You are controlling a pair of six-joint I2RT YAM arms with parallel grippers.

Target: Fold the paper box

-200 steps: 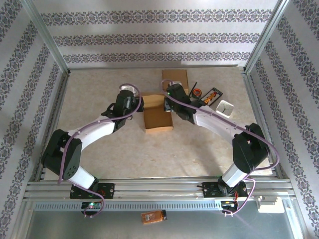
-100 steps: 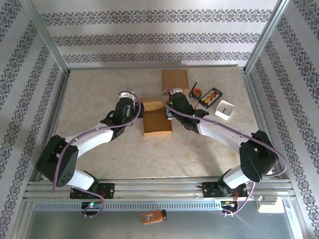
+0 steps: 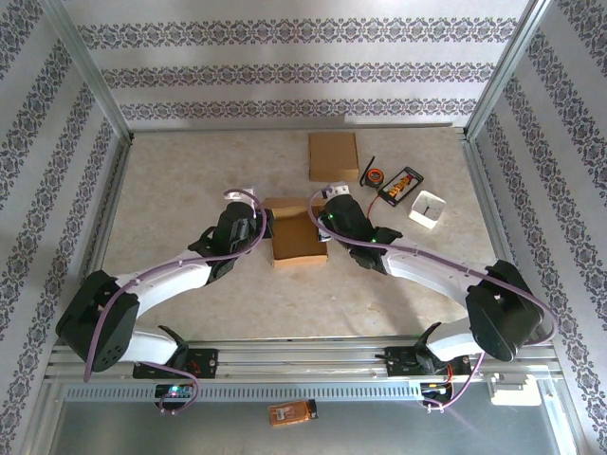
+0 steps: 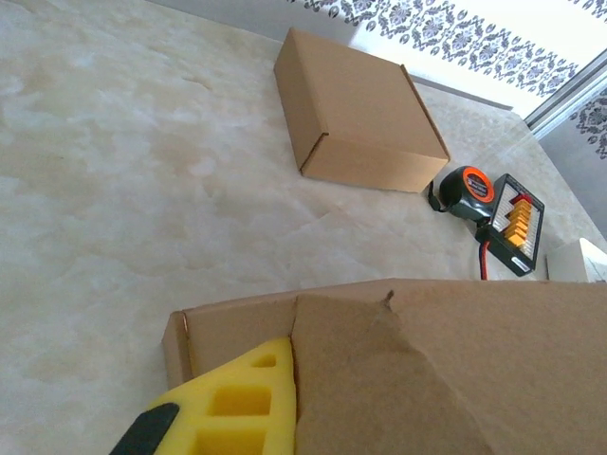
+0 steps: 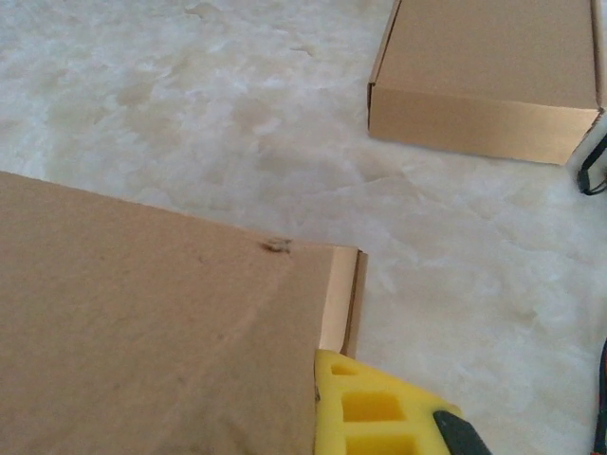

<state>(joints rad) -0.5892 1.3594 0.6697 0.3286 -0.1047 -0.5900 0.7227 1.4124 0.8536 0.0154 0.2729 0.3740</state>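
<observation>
The paper box (image 3: 297, 232) lies open-topped at the middle of the desk (image 3: 190, 171), a flap folded partway over it. The left arm's fingers (image 3: 265, 226) meet its left edge and the right arm's fingers (image 3: 324, 226) its right edge. Both pairs are pressed together; whether cardboard sits between them I cannot tell. Above the paper box in the overhead view lies a closed box (image 3: 333, 155). A tape measure (image 3: 376, 176) and a black tray (image 3: 402, 185) are at the upper right.

Top external: high behind bases, looking down at table (image 3: 171, 190). Wrist views: close over paper box (image 4: 446, 379), sharing closed box (image 4: 356, 109).
</observation>
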